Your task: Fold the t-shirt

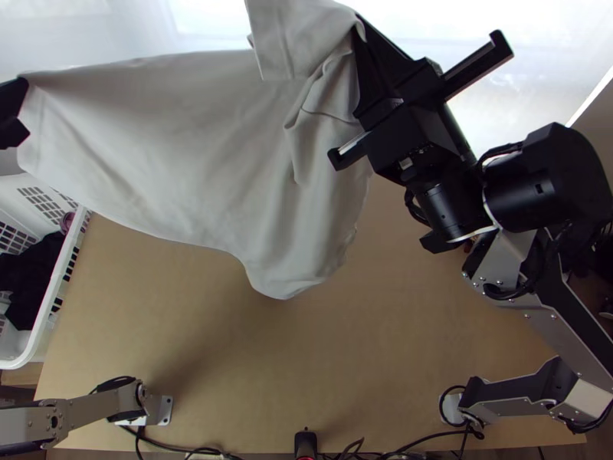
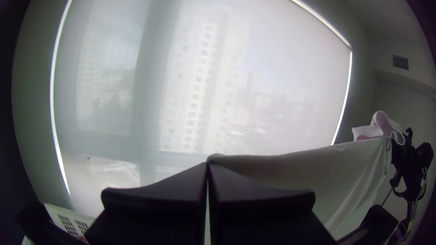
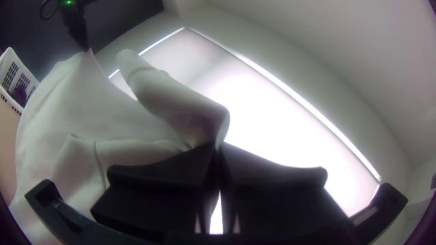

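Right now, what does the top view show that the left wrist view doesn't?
The top view has the bare wooden table, the two arms' bases and the dark cloth in the basket.
The left wrist view has a tall building behind the window shade, and a wall vent.
Both share the white basket and the shirt, held up between the left gripper and right gripper.

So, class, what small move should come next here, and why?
I'd probably lower the left gripper and right gripper together toward the table. Each is shut on the shirt, which hangs between them in the air with its bottom loose, so it likely needs laying down before any fold.
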`<state>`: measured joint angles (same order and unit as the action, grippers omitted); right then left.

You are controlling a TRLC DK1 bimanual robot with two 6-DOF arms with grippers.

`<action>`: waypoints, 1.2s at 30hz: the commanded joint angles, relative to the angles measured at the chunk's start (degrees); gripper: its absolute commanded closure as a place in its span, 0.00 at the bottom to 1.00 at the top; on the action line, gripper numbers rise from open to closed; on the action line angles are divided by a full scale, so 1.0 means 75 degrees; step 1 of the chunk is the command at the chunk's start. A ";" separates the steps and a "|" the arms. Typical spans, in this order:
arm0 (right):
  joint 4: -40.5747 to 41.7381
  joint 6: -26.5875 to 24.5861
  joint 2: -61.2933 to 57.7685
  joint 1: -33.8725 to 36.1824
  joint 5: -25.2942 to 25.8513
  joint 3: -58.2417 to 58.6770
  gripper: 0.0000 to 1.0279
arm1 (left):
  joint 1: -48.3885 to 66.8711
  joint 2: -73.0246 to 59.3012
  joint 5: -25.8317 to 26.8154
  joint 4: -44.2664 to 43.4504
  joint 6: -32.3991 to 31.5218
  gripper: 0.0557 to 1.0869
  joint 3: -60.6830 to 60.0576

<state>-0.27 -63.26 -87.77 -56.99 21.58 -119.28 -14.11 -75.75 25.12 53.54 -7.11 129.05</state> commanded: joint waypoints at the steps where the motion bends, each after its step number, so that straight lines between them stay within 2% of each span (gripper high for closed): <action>1: 0.0048 0.0033 -0.0497 -0.0182 -0.0100 -0.0900 0.97 | -0.0509 0.0490 -0.1053 -0.1056 -0.0059 0.97 0.0242; 4: 0.0048 0.0010 -0.0720 -0.0229 -0.0136 -0.1228 0.97 | -0.0568 0.0666 -0.1616 -0.1537 -0.0059 0.97 0.0242; 8: 0.0107 0.0010 -0.0755 -0.0464 -0.0136 -0.1240 0.97 | -0.0838 0.0842 -0.1885 -0.1783 -0.0118 0.97 0.0242; 21: 0.0236 -0.0225 -0.0626 -0.0897 -0.0112 -0.1463 0.98 | -0.1295 0.1744 -0.1944 -0.2803 -0.0212 0.97 0.0254; 26: 0.0200 -0.0225 -0.0169 -0.0885 0.0157 -0.1123 0.97 | -0.1259 0.1908 -0.1416 -0.2638 -0.0411 0.97 -0.0016; 30: 0.0083 -0.0237 0.0464 -0.0768 0.0321 -0.0373 0.97 | -0.1224 0.1744 -0.0373 -0.1900 -0.0938 0.97 -0.0238; 33: -0.0022 -0.0213 0.1179 -0.0675 0.0392 0.0764 0.97 | -0.1072 0.1369 0.0470 -0.0892 -0.1208 0.97 -0.0356; 36: -0.0034 -0.0108 0.1905 -0.0510 0.0403 0.2076 0.97 | 0.0252 0.1193 0.0435 -0.0306 -0.1055 0.97 -0.1434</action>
<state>0.27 -64.93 -82.91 -62.48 23.64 -118.83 -21.65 -64.20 23.05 42.19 -13.93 126.85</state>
